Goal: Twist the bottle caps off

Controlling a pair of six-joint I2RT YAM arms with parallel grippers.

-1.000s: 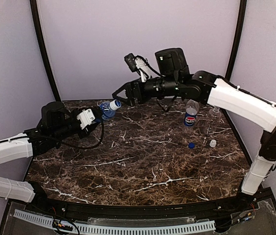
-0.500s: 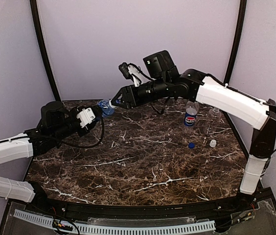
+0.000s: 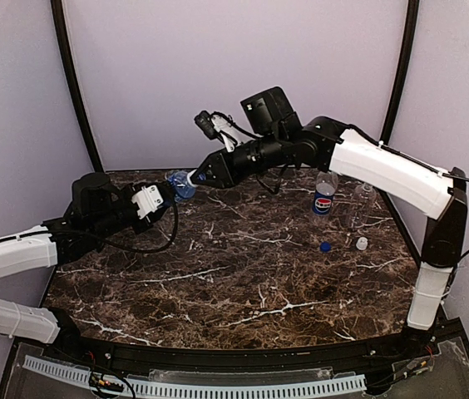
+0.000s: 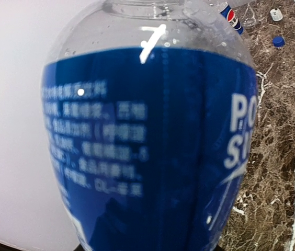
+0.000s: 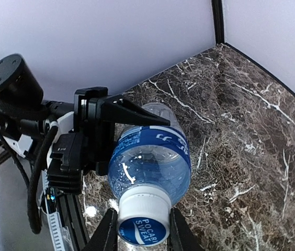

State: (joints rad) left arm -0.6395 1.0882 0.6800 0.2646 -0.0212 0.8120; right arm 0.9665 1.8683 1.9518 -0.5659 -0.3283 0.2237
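My left gripper [image 3: 166,193] is shut on the blue-labelled bottle [image 3: 181,184], held tilted above the table's far left. Its label fills the left wrist view [image 4: 152,146] and hides the jaws there. The bottle's white cap with a blue top [image 5: 143,217] points at my right gripper [image 5: 143,232], whose fingers [image 5: 105,236] press on both sides of the cap. The left gripper's black finger [image 5: 132,116] lies along the bottle [image 5: 150,157]. At the right, a Pepsi bottle [image 3: 324,195] and an unlabelled clear bottle [image 3: 363,199] stand uncapped. A dark blue cap [image 3: 324,246] and a white cap [image 3: 362,243] lie loose in front of them.
The marble table [image 3: 234,283] is walled by pale panels at the back and sides, with black posts [image 3: 72,83] in the far corners. My right arm [image 3: 384,170] reaches across the back of the table, above the standing bottles.
My right gripper has moved down to the bottle's cap and closed on it. The left arm has held the bottle still.
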